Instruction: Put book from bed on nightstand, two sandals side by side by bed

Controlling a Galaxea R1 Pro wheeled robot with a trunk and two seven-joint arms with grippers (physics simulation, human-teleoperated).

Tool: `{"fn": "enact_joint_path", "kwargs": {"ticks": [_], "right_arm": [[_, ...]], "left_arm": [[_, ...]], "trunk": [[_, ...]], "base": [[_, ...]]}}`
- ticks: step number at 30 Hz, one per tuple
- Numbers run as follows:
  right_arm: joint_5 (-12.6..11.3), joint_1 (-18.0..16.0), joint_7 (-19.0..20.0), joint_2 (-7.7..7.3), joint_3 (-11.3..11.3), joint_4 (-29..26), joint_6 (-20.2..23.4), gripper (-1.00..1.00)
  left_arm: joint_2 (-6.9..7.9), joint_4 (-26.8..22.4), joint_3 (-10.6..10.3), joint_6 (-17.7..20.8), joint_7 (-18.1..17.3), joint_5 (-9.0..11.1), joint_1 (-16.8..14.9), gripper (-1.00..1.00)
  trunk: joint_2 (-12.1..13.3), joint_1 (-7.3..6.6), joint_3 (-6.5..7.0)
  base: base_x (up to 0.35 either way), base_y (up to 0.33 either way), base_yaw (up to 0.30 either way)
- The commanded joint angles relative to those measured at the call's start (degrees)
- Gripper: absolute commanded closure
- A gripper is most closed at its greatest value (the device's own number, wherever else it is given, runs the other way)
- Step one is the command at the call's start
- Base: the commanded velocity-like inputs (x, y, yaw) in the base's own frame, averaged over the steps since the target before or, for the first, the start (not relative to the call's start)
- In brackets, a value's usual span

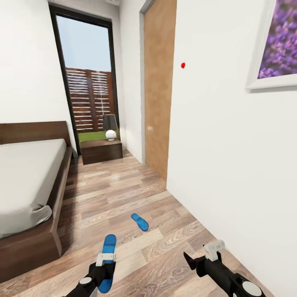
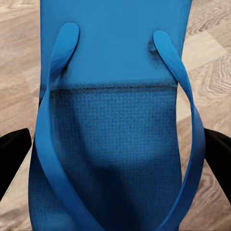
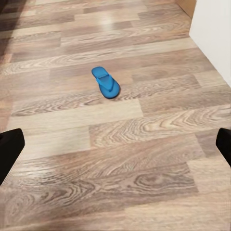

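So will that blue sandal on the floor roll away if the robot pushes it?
Probably not. The sandal lies flat on the wood floor, so it would likely slide rather than roll or tip. It looks thin, so it is probably light. Its narrow straps may bend easily under the right tool.

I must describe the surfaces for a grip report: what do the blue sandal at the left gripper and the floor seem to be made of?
The bright blue flat sandal at the left gripper looks like matte foam or rubber: a fine grid texture on the sole, smooth straps, no shine. The plank floor looks like wood or wood-look laminate: printed-looking grain, plank seams, a faint sheen.
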Motion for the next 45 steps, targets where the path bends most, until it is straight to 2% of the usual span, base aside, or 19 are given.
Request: {"fn": "enact_joint_path", "kwargs": {"ticks": [1, 14, 30, 45], "right_arm": [[0.46, 0.01, 0.41, 0.01, -0.10, -0.11, 0.20, -1.00], [0.46, 0.01, 0.48, 0.03, -0.30, -0.08, 0.12, -1.00], [0.40, 0.01, 0.44, 0.03, -0.45, 0.09, 0.12, -1.00], [0.58, -0.18, 0.28, -0.04, -0.73, 5.81, -0.10, -1.00]], "left_arm": [[0.00, 0.06, 0.00, -0.19, 0.01, -0.05, -0.04, 1.00], [0.01, 0.07, 0.00, -0.19, 0.01, -0.05, -0.08, 1.00], [-0.03, 0.00, -0.04, -0.14, 0.01, -0.06, -0.10, 1.00], [0.00, 0.05, 0.02, -0.14, 0.01, 0.20, -0.09, 1.00]], "trunk": [[-0.02, -0.01, -0.06], [-0.02, -0.01, -0.36], [-0.02, -0.01, -0.41], [-0.02, -0.01, -0.41]], "base": [[0.000, 0.000, 0.274], [0.000, 0.000, 0.243], [0.000, 0.000, 0.028], [0.000, 0.000, 0.001]]}}
